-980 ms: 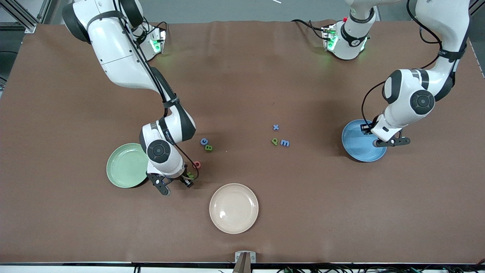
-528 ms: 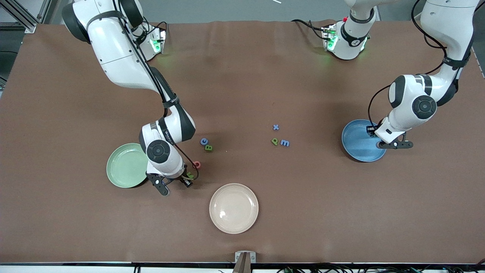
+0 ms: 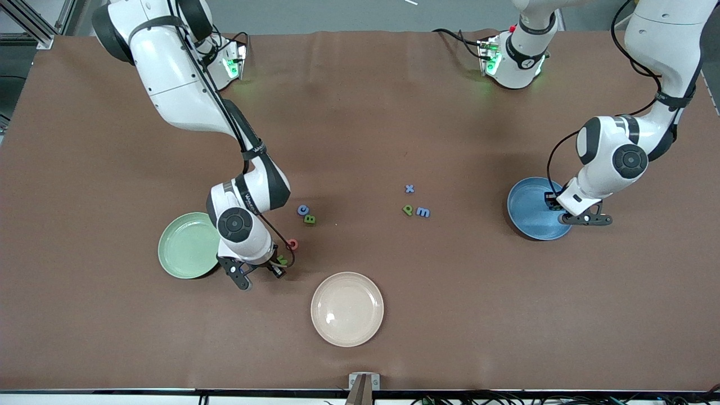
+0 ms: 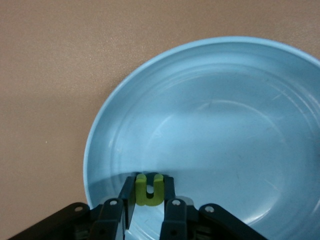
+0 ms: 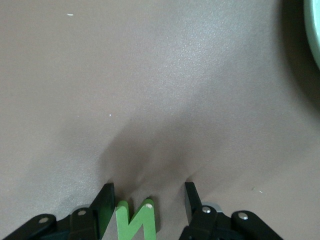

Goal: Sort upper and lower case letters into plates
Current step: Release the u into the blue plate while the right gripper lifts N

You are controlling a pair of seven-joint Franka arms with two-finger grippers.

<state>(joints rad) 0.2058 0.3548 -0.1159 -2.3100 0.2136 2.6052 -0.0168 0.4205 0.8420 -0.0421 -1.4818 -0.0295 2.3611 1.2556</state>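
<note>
Left gripper (image 4: 148,207) over blue plate (image 3: 531,209), jaws clenched on yellow-green letter (image 4: 149,189). Right gripper (image 5: 147,207) low over bench (image 3: 360,129) beside green plate (image 3: 185,246), jaws straddling green letter (image 5: 135,221), grip unclear.

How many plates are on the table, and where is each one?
3. The green plate lies toward the right arm's end, the blue plate toward the left arm's end, and the beige plate between them, nearest the front camera. None seems hidden.
</note>
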